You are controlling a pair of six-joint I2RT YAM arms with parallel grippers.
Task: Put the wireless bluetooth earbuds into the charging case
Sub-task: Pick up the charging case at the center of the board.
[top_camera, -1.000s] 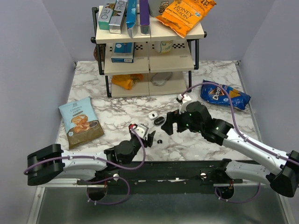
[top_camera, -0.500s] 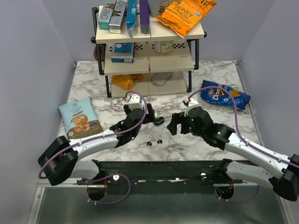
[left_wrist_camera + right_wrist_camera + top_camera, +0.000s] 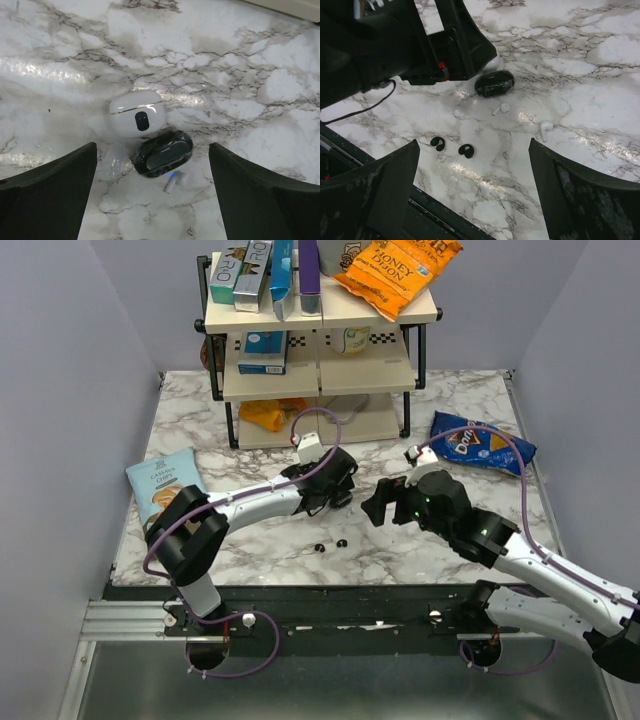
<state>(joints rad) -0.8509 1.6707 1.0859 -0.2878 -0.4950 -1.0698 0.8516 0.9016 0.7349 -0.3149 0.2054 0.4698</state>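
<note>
The black oval charging case [image 3: 162, 152] lies closed on the marble, directly below and between my left gripper's [image 3: 155, 200] open jaws. From the top view it sits at the tip of the left gripper [image 3: 333, 487], and the right wrist view shows it too [image 3: 495, 82]. Two tiny black earbuds [image 3: 438, 143] [image 3: 466, 150] lie side by side nearer the front edge, also seen from the top [image 3: 320, 547] [image 3: 342, 542]. My right gripper [image 3: 475, 195] is open and empty above the marble, with the earbuds towards its left finger; from the top it is right of the case [image 3: 380, 505].
A white earbud case [image 3: 137, 112] touches the black case's far side. Two white earbuds [image 3: 501, 107] [image 3: 545, 130] lie loose nearby. A shelf rack [image 3: 320, 380] stands at the back, a chips bag [image 3: 170, 495] at the left, a blue Doritos bag [image 3: 485, 445] at the right.
My left arm has moved back and down over the black case. My right gripper has drifted a little to the right. The case and earbuds have not moved.
</note>
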